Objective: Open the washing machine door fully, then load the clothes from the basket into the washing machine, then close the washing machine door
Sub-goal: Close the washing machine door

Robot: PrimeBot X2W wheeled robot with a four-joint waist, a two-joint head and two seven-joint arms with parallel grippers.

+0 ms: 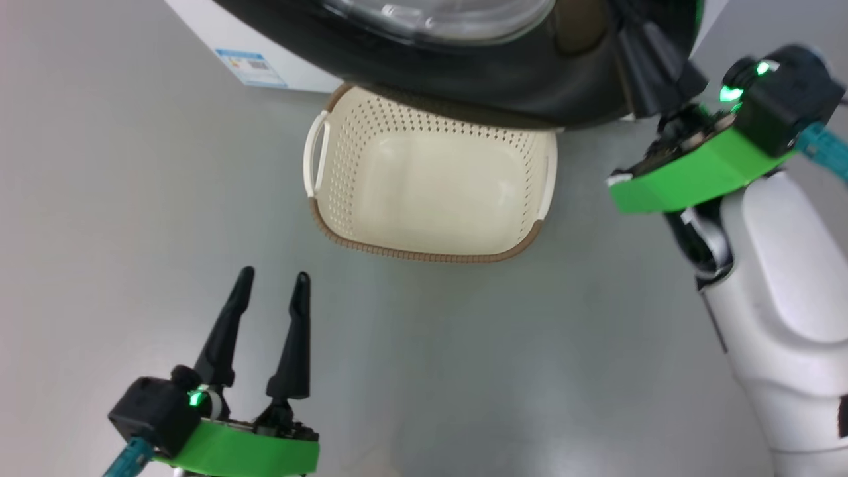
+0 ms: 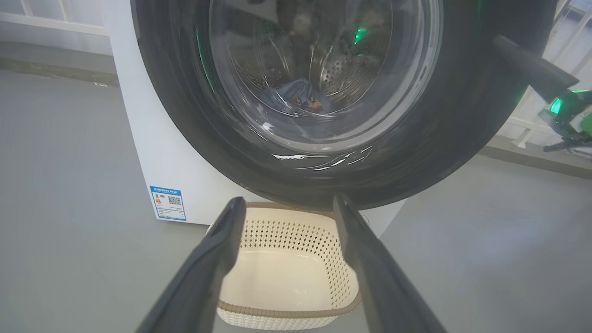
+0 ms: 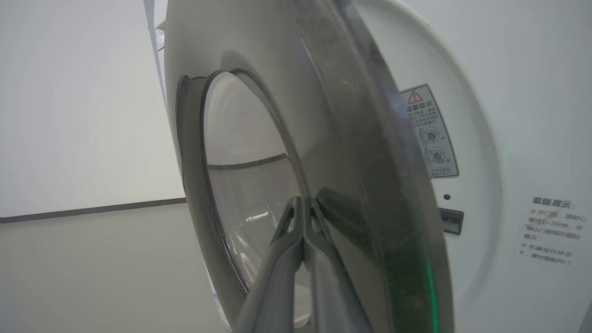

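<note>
Basket (image 1: 424, 255) empty, clothes (image 2: 296, 92) in drum (image 2: 342, 74). Right gripper (image 3: 303, 203) — jaws closed — against door (image 3: 351, 138) rim; left gripper (image 1: 273, 278) jaws open, idle. Risk: jaws slide off glossy rim — door left unlatched.

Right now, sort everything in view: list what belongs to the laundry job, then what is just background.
Job: washing machine door; washing machine; clothes, in the drum behind the glass; basket, empty; right end effector, shut, at the door; left end effector, open.
Not the job: blue label sticker; warning sticker; grey floor.
</note>
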